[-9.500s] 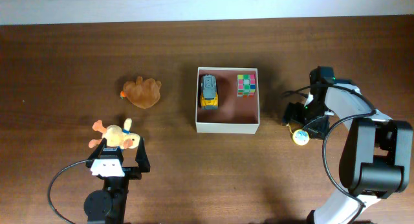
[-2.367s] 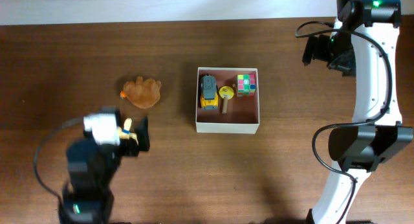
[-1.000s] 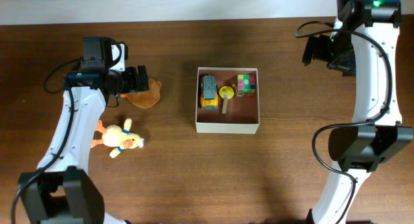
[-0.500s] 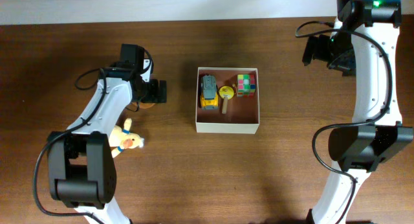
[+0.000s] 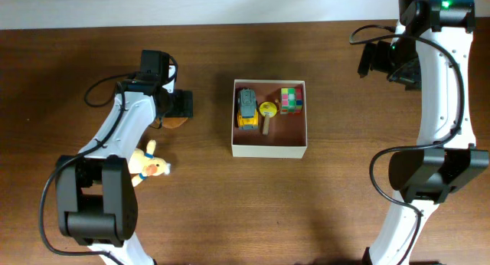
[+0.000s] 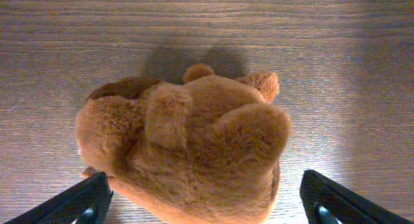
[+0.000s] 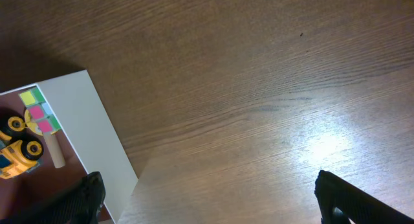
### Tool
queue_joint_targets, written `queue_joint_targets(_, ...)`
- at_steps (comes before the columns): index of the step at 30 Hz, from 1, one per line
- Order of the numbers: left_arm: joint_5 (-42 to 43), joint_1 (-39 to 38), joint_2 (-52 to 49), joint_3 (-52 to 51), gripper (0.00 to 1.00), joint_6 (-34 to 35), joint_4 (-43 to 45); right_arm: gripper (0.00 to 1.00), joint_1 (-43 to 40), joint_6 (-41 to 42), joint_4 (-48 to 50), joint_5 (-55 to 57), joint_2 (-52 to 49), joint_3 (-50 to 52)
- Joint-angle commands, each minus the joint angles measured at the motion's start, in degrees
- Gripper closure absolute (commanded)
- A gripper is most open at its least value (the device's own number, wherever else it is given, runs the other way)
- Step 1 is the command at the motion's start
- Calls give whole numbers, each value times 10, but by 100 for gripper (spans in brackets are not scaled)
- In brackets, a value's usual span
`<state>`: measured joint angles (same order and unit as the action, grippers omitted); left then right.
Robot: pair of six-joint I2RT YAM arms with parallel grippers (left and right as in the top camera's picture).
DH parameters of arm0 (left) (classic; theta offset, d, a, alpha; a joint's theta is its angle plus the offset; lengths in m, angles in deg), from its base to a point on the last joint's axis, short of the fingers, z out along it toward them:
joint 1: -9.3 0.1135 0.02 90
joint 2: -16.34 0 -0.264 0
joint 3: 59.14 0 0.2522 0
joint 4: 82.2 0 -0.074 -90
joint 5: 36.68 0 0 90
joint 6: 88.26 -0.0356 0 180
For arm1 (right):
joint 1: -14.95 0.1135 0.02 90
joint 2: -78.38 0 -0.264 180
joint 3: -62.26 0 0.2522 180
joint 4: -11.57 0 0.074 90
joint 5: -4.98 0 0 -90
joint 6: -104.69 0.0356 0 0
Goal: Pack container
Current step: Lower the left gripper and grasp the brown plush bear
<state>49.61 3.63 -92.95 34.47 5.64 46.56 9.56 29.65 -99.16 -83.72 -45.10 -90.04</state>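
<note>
The container (image 5: 269, 150) sits near the middle of the dark wooden table (image 5: 344, 211), a square shallow box with white walls and a pinkish-brown floor. Three things lie along its far side: a yellow and grey toy truck (image 5: 247, 109) by the left wall, a colour-tiled puzzle cube (image 5: 291, 99) in the far right corner, and between them a yellow disc toy (image 5: 267, 110) with a pale handle pointing toward the near side. Only a strip of the floor along the near wall is bare

The left gripper (image 5: 181, 106) hangs low over the table to the left of the container, right above a brown plush toy (image 5: 173, 122), of which only a near edge shows from overhead. In the left wrist view the left gripper (image 6: 208, 201) has its jaws spread wide, one dark fingertip (image 6: 87, 199) at each side of the plush (image 6: 187, 146), which lies on the wood between them; the jaws grip nothing

A yellow plush animal (image 5: 145, 162) lies on the table nearer and further left, well apart from the container

The right gripper (image 5: 380, 60) is raised over the far right part of the table, well apart from the container. In its wrist view the right gripper (image 7: 217, 198) has its jaws wide apart and holds nothing; bare wood lies below it, and the container's corner (image 7: 97, 133) with the cube and truck shows at the left edge
</note>
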Motion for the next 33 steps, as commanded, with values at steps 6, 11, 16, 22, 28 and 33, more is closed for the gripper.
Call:
queue_joint_targets(6,-8,1,-47,10,11,-3,-13,1,-3,5,-1,7,10,-8)
queue_joint_targets(11,-8,1,-47,10,37,-3,-13,1,-3,5,-1,7,10,-8)
queue_joint_targets(16,-8,1,-47,10,78,-3,-18,1,-3,5,-1,7,10,-8)
queue_joint_targets(22,-6,1,-47,11,98,-3,-22,1,-3,5,-1,7,10,-8)
queue_joint_targets(28,-7,1,-45,46,98,-3,-53,1,-3,5,-1,7,10,-8)
queue_joint_targets(33,-7,1,-45,84,98,-3,-73,1,-3,5,-1,7,10,-8)
